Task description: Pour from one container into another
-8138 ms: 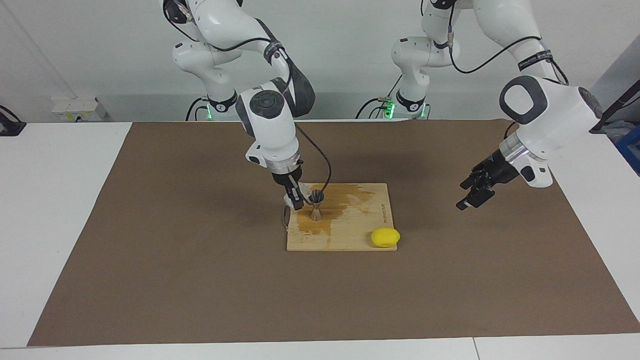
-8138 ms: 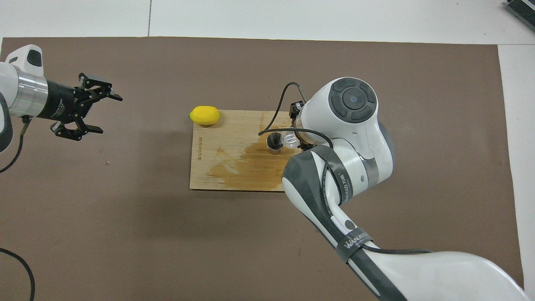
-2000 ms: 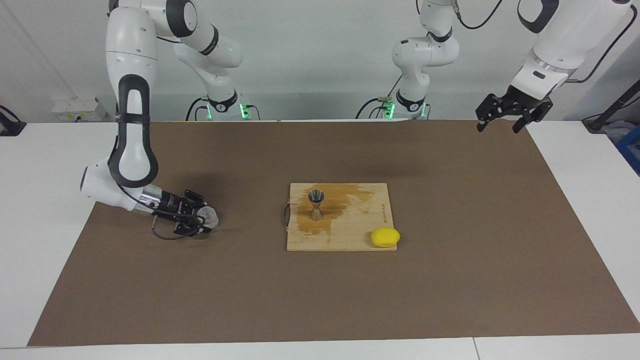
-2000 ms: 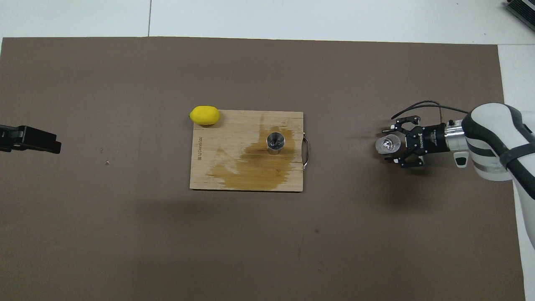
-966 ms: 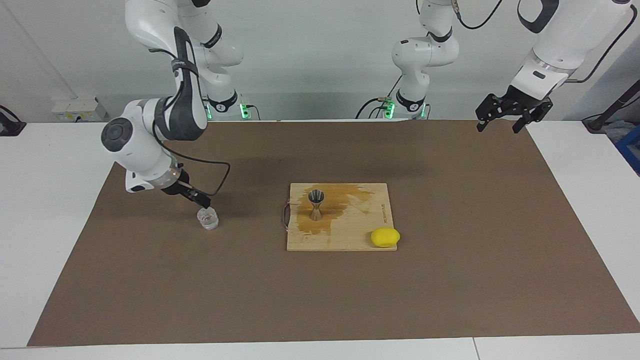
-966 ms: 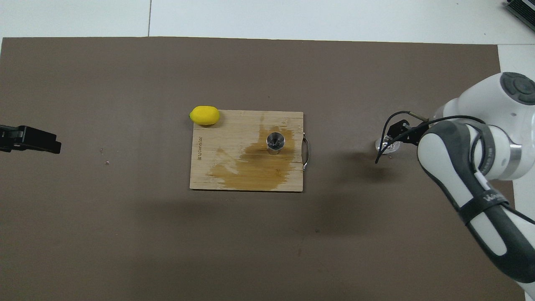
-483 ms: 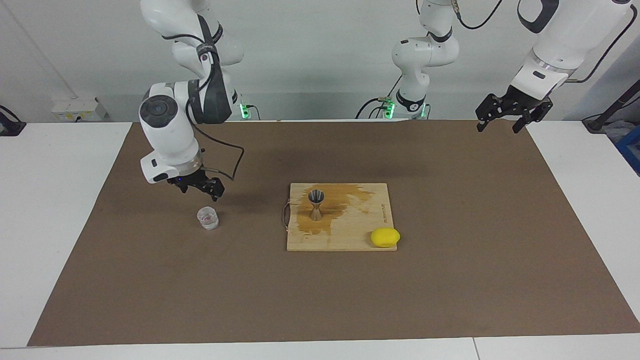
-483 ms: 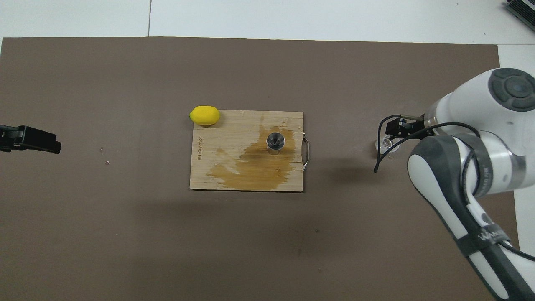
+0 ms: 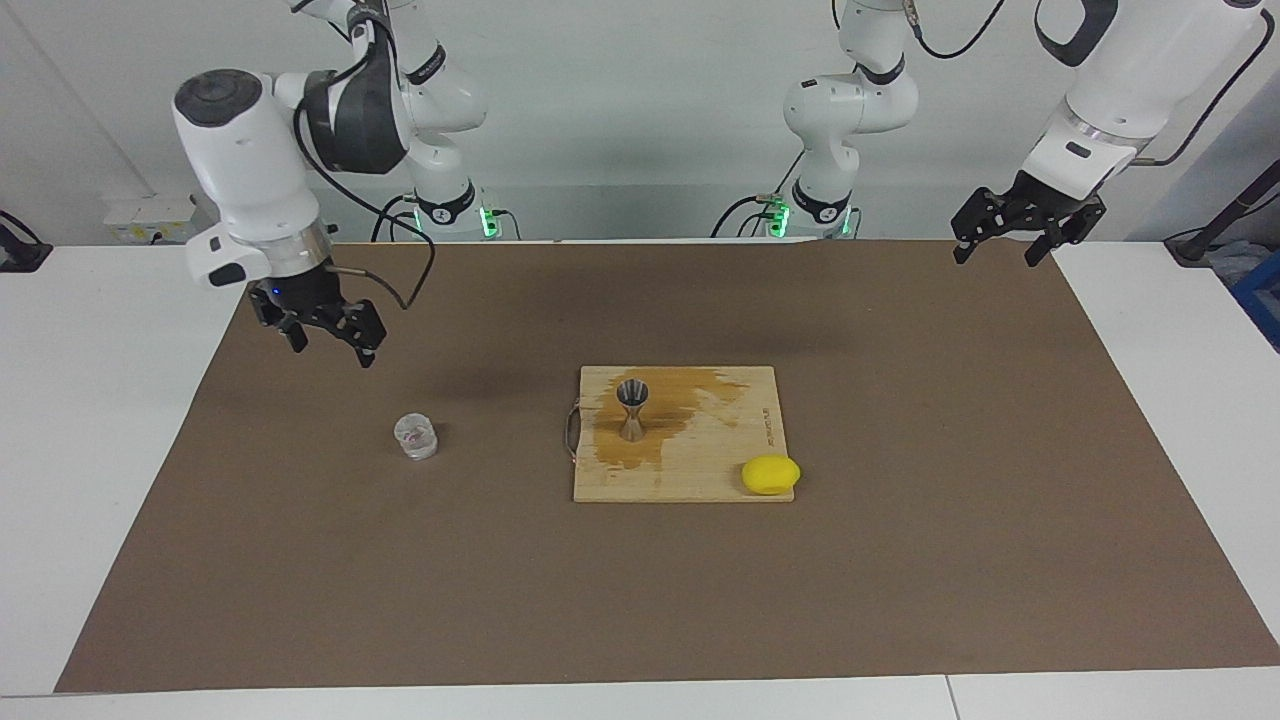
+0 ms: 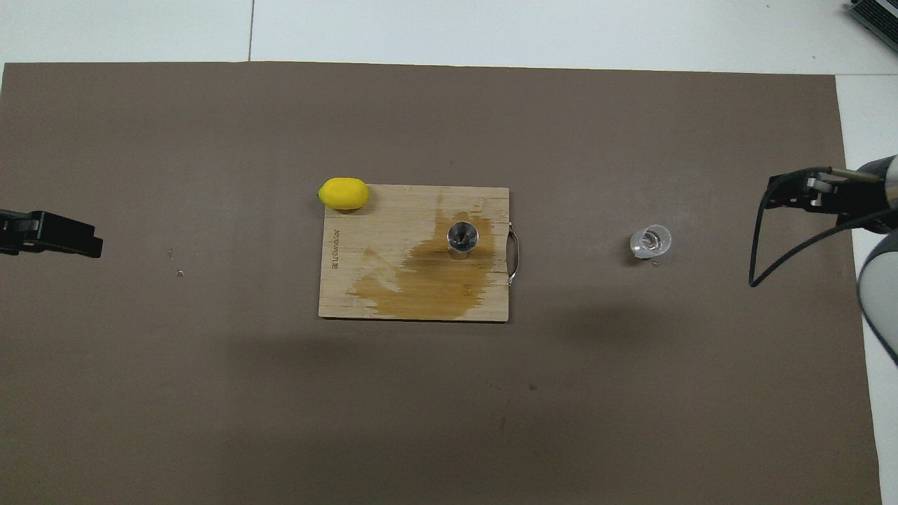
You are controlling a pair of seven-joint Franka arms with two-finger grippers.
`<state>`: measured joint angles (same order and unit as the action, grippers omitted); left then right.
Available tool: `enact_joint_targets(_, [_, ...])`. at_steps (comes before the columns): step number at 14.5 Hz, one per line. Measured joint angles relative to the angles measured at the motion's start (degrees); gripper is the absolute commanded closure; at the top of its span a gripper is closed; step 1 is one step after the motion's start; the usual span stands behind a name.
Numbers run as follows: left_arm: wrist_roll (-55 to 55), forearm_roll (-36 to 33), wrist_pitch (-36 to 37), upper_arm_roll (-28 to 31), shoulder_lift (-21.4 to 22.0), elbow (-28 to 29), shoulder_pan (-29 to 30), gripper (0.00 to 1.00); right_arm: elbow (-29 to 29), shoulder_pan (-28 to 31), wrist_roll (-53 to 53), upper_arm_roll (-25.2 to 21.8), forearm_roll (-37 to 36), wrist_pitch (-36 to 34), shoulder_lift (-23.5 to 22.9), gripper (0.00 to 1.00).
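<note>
A small clear glass cup point(image 9: 415, 437) stood upright and alone on the brown mat point(image 9: 400, 560), well apart from the wooden cutting board point(image 9: 700, 470) and toward the right arm's end of the table. The metal jigger point(image 9: 631, 409) stood upright on the board, near its handle edge, in a dark wet stain that spread across the wood, which suggested that some liquid had missed it. A yellow lemon point(image 9: 770, 474) lay at the board's corner farthest from the robots, toward the left arm's end. The right gripper point(image 9: 320, 325) hung raised over the mat near its edge at the right arm's end, clear of the cup, its fingers spread and holding nothing. The left gripper point(image 9: 1012, 232) waited high over the mat's edge at the left arm's end, its fingers also spread and empty. With the cup set down away from the jigger and both hands free, the pour looked finished.
</note>
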<state>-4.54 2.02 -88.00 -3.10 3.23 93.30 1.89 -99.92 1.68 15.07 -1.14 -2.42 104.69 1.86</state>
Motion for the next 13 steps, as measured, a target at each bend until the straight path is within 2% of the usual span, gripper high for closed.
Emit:
enact_joint_targets(6, [0.0, 0.0, 0.0, 0.0, 0.0, 0.0, 0.0, 0.00, 11.3, 0.1, -2.3, 0.4, 0.1, -13.6, -1.2, 0.00])
enact_joint_targets(9, [0.0, 0.0, 0.0, 0.0, 0.0, 0.0, 0.0, 0.00, 11.2, -0.9, -4.0, 1.1, 0.1, -17.8, -0.9, 0.00])
enact_joint_targets(13, [0.0, 0.0, 0.0, 0.0, 0.0, 0.0, 0.0, 0.00, 9.9, -1.6, -6.4, 1.2, 0.1, -16.5, -0.7, 0.00])
